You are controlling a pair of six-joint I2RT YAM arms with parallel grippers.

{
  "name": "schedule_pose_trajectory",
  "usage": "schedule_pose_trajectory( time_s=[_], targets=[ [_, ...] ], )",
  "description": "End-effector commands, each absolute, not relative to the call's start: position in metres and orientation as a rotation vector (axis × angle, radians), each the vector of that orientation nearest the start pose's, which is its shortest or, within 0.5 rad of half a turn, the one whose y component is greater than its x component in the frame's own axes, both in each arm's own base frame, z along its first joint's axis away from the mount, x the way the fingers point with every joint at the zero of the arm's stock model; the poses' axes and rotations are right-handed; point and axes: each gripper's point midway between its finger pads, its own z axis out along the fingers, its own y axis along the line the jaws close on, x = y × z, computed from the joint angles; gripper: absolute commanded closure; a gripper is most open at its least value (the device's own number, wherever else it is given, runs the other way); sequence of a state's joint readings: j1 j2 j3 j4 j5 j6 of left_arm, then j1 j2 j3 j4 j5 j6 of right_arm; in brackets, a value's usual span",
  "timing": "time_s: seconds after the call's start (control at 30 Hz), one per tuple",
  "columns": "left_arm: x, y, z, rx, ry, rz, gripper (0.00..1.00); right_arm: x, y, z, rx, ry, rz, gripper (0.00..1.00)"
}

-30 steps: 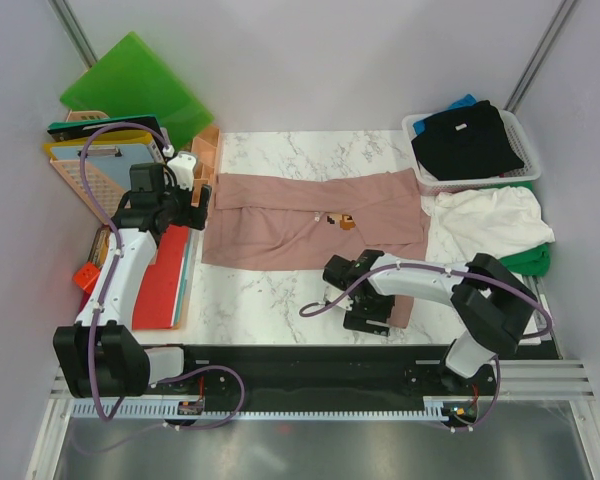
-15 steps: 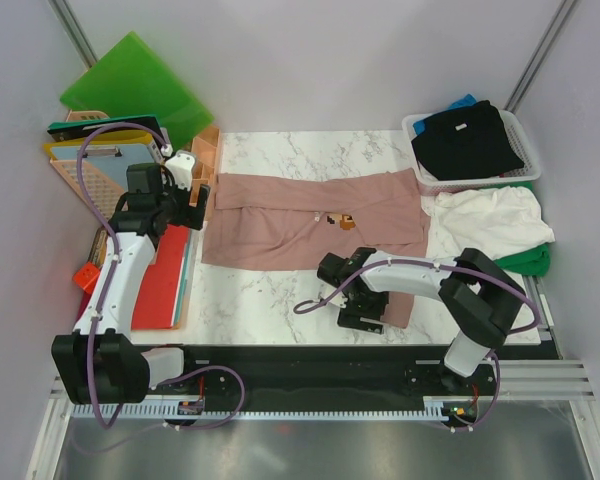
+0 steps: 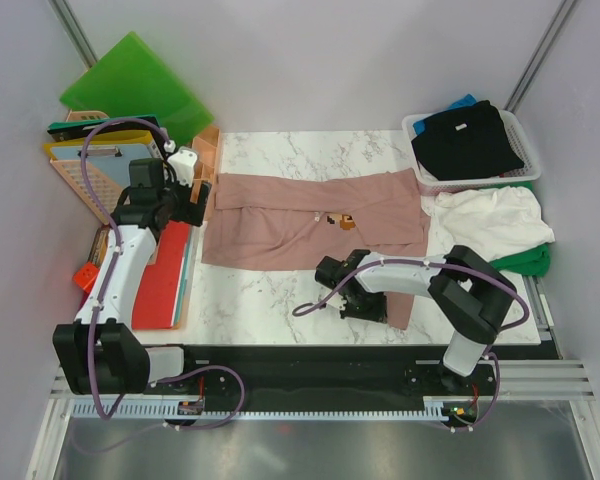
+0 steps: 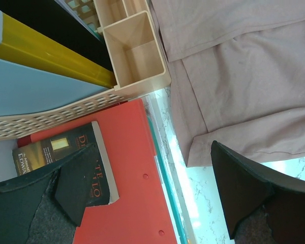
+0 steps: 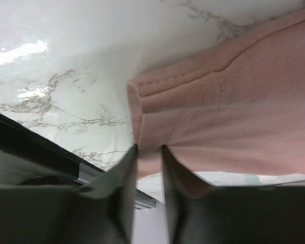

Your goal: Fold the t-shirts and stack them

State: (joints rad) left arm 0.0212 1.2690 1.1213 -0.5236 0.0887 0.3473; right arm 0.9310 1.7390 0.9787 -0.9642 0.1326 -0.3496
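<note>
Pinching the near hem of the pink t-shirt, which lies spread across the surface, your right gripper grasps cloth, probably to fold it over, while your left gripper hangs wide open near the shirt's left corner.

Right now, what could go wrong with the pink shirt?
The right hand pinches only a thin bit of the edge of the pink t-shirt, so the cloth might slip out when lifted. The left hand hangs open near the shirt's corner, beside the red folder; coming down, it could catch the folder too. With just one side held, the shirt may bunch up rather than fold flat.
</note>
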Motion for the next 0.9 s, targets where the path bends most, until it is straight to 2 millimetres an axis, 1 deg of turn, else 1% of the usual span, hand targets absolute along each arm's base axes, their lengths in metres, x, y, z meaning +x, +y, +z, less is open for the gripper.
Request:
schedule_pose_trajectory(
  time_s=[0.0,0.03,0.07,0.1,0.13,0.2,0.27,0.3,0.37,0.4,0.43,0.47,0.5,0.53,0.57,0.6,0.63,0.67,0.7,0.73,0.77,0.83,0.87],
  targets=[
    [0.376,0.007,0.222,0.453,2.145,0.14,0.0,0.161,0.147,0.011,-1.921,2.578,-0.306,0.79],
    [0.375,0.006,0.22,0.452,2.146,0.136,0.0,0.161,0.147,0.011,-1.921,2.578,-0.304,0.82],
    [0.375,0.006,0.22,0.45,2.148,0.134,0.0,0.16,0.146,0.011,-1.921,2.582,-0.306,0.87],
    [0.375,0.006,0.218,0.45,2.151,0.133,0.0,0.16,0.146,0.012,-1.92,2.584,-0.307,0.95],
    [0.374,0.006,0.215,0.45,2.157,0.132,0.0,0.16,0.146,0.013,-1.914,2.581,-0.304,1.0],
    [0.372,0.007,0.213,0.449,2.162,0.136,0.0,0.159,0.145,0.015,-1.909,2.58,-0.301,1.0],
    [0.37,0.006,0.212,0.45,2.162,0.133,0.0,0.162,0.147,0.022,-1.885,2.557,-0.295,1.0],
    [0.369,0.006,0.208,0.448,2.17,0.131,0.0,0.165,0.149,0.027,-1.87,2.543,-0.296,1.0],
    [0.367,0.006,0.205,0.45,2.174,0.128,0.0,0.175,0.152,0.042,-1.824,2.495,-0.325,1.0],
    [0.366,0.006,0.201,0.451,2.182,0.127,0.0,0.182,0.156,0.052,-1.8,2.467,-0.331,1.0],
    [0.365,-0.005,0.198,0.483,2.182,0.109,0.0,0.187,0.159,0.063,-1.769,2.44,-0.33,1.0],
    [0.364,-0.006,0.196,0.49,2.185,0.106,0.0,0.195,0.158,0.072,-1.737,2.418,-0.364,1.0],
    [0.362,-0.007,0.192,0.49,2.194,0.101,0.0,0.2,0.162,0.081,-1.714,2.395,-0.365,1.0],
    [0.361,-0.009,0.192,0.492,2.193,0.095,0.0,0.204,0.163,0.088,-1.689,2.376,-0.37,1.0],
    [0.36,-0.01,0.191,0.493,2.194,0.089,0.0,0.215,0.158,0.096,-1.645,2.354,-0.432,1.0],
    [0.359,-0.01,0.191,0.493,2.189,0.087,0.0,0.223,0.161,0.101,-1.579,2.349,-0.435,1.0],
    [0.358,-0.011,0.191,0.494,2.187,0.085,0.0,0.231,0.156,0.105,-1.525,2.364,-0.44,1.0],
    [0.358,-0.011,0.19,0.495,2.184,0.085,0.0,0.238,0.157,0.111,-1.486,2.367,-0.433,1.0],
    [0.355,-0.011,0.188,0.498,2.188,0.083,0.0,0.245,0.157,0.113,-1.436,2.378,-0.42,1.0],
    [0.355,-0.011,0.187,0.5,2.19,0.084,0.0,0.252,0.153,0.114,-1.394,2.403,-0.415,1.0],
    [0.354,-0.011,0.186,0.502,2.19,0.084,0.0,0.259,0.156,0.119,-1.359,2.396,-0.4,1.0],
    [0.352,-0.011,0.182,0.51,2.197,0.084,0.0,0.271,0.152,0.121,-1.316,2.409,-0.404,1.0],
    [0.352,-0.011,0.182,0.513,2.197,0.087,0.0,0.277,0.153,0.124,-1.296,2.404,-0.4,1.0]
  ],
)
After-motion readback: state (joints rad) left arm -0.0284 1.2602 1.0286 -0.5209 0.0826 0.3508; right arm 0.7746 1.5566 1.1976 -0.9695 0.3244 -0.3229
